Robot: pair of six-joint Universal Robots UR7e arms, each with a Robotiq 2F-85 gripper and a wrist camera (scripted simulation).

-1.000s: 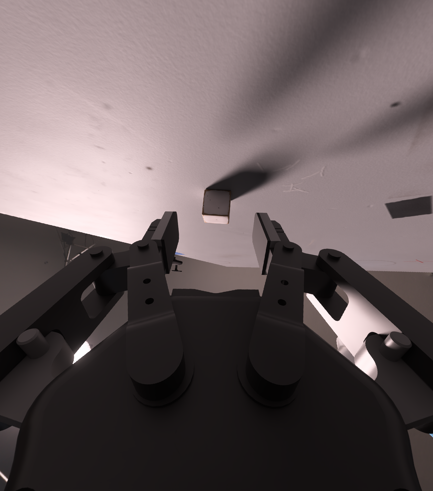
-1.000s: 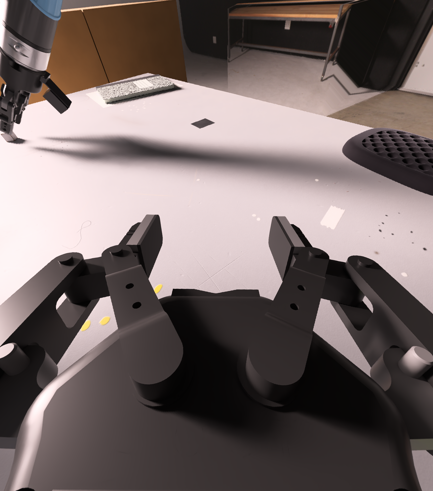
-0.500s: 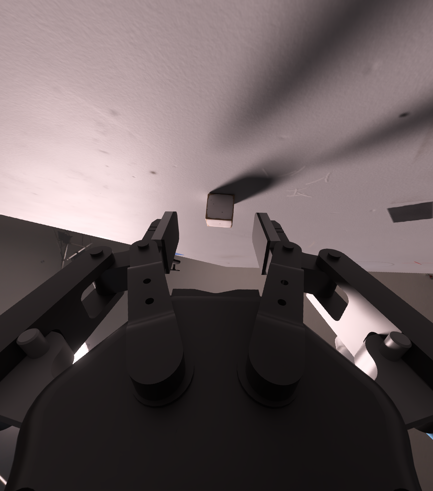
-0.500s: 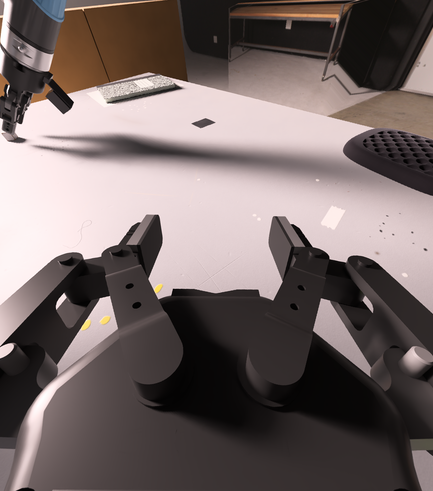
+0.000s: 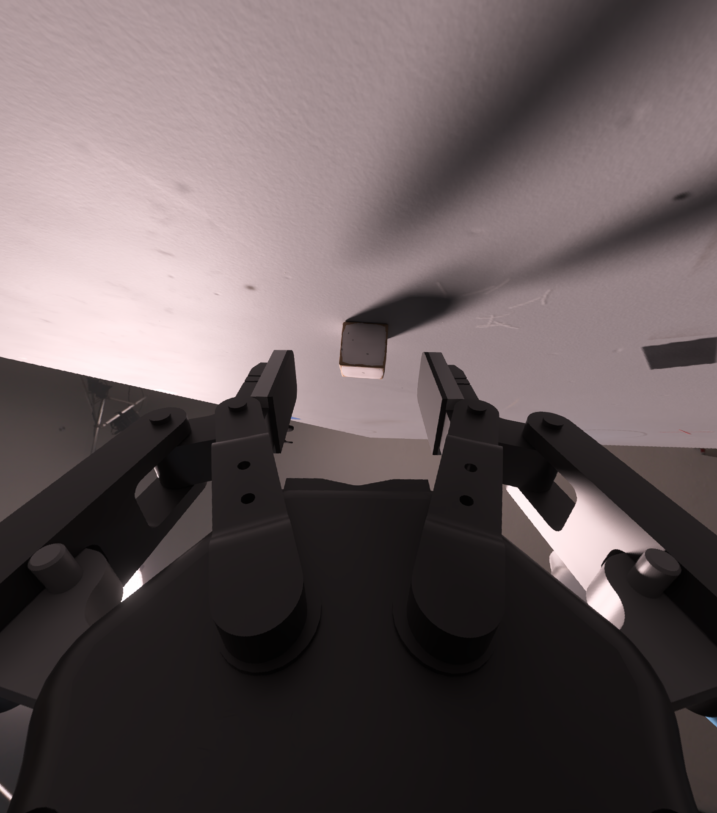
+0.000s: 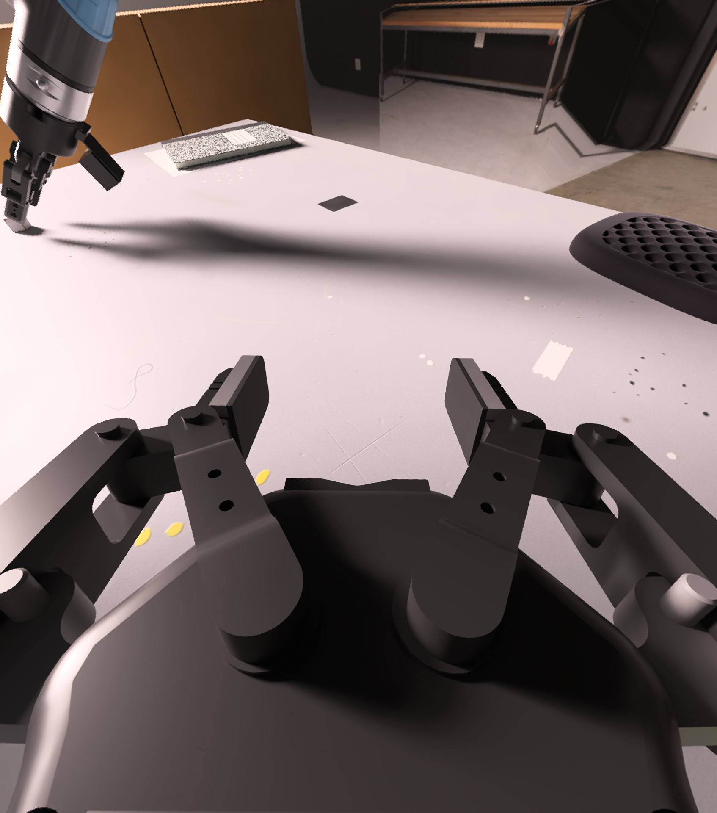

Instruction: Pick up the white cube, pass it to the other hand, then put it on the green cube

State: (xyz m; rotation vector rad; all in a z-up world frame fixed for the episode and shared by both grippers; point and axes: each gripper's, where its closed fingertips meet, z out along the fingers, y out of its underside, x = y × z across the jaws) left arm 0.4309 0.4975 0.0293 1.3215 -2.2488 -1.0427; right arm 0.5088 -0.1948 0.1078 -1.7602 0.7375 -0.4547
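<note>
The left arm's black two-finger gripper (image 5: 354,374) hangs over a small white cube (image 5: 363,349) resting on the pale, scuffed tabletop (image 5: 172,176), fingers spread wide to either side and not touching it. Across the table, the right arm's black gripper (image 6: 356,387) hovers released, grasping nothing. A flat dark square patch (image 6: 337,203), a speckled grey pad (image 6: 227,144) and a black perforated oval mat (image 6: 682,264) lie well apart from the cube.

Left gripper (image 5: 356,387) and right gripper (image 6: 356,396) — matte black two-finger units: flat rectangular pads, paired holes in each finger link, round pivot pins, rounded dark housing. Left arm (image 6: 55,70) — silver-grey cylindrical wrist, black band, blue cap above, small black box at its side.
</note>
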